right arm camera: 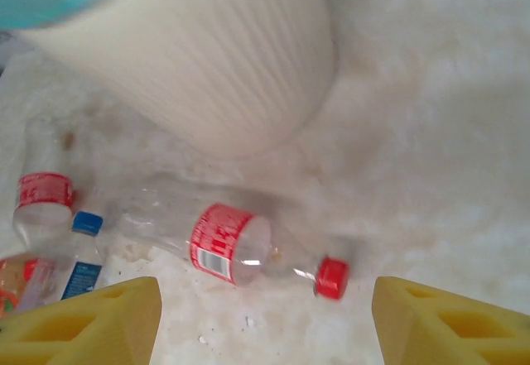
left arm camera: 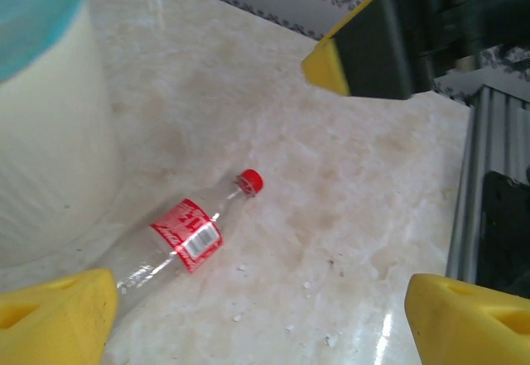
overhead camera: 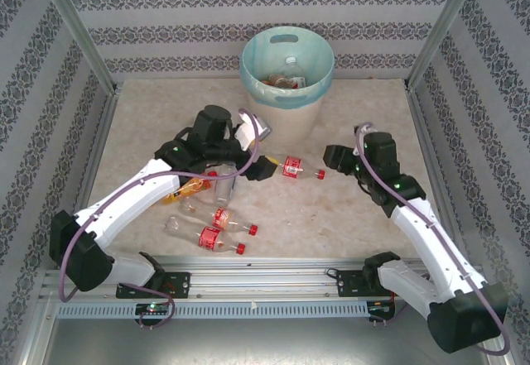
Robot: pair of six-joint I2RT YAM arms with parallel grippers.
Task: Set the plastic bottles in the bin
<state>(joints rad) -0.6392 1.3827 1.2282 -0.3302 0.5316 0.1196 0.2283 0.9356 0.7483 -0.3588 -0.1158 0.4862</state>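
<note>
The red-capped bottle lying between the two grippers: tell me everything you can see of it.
The bottle is small, clear plastic, seemingly empty, with a red-and-white label around its middle and a red cap on. It lies on its side on the table near the bin, not touching it.

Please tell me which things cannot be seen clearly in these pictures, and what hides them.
1) Top view: the wall of the bin hides most of the bottles inside, so they cannot be counted.
2) Top view: the left arm covers part of the orange bottle.
3) Left wrist view: a yellow finger of the left gripper hides the base of the red-capped bottle.
4) Right wrist view: the blue-capped bottle is blurred; its label is unreadable.
</note>
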